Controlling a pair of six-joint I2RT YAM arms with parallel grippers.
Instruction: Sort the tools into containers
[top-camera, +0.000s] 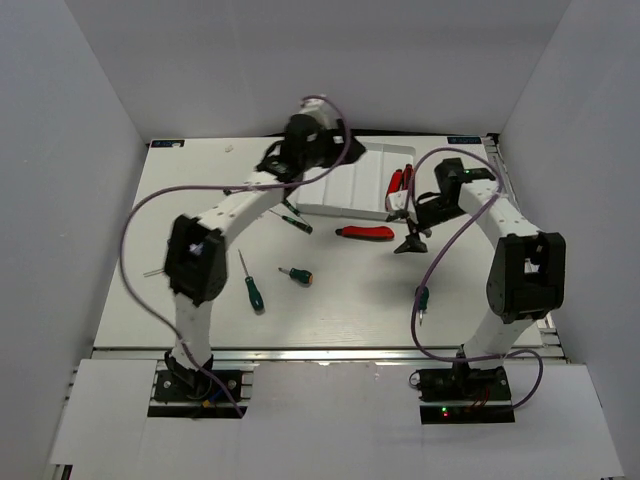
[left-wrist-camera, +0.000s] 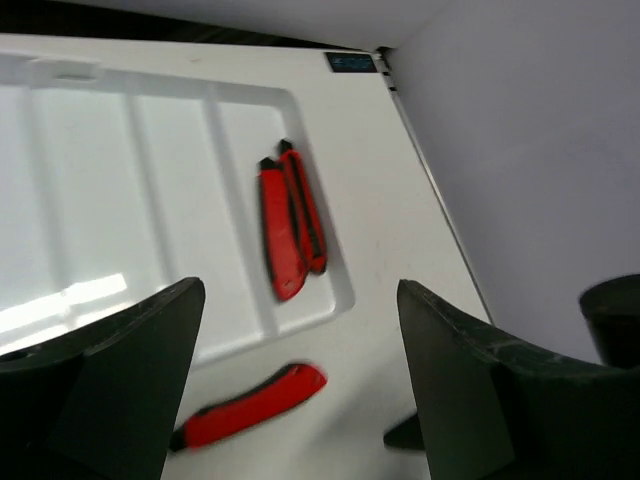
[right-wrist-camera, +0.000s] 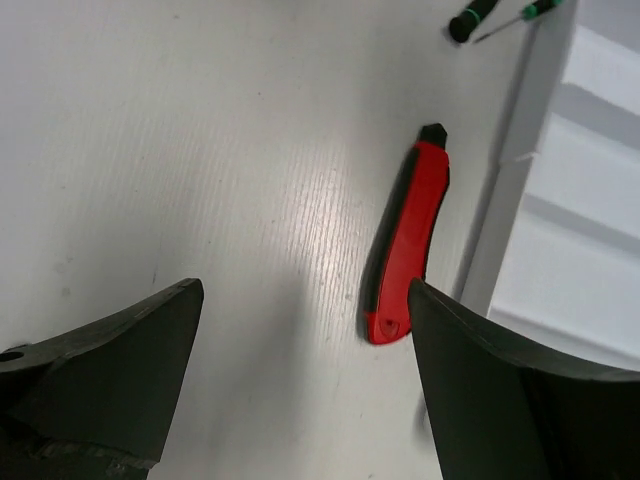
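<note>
Hanging wide and empty, the left gripper (left-wrist-camera: 300, 300) is over the tray (left-wrist-camera: 100, 200) (two utility knives (left-wrist-camera: 290, 220) at frame centre); the right gripper (right-wrist-camera: 305, 290), equally wide, is above a third knife (right-wrist-camera: 410, 240).

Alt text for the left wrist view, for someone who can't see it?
Two red knives lie side by side in the end compartment of the white tray. A third knife lies on the table just outside it. The left tool, open and empty, frames the view.
</note>
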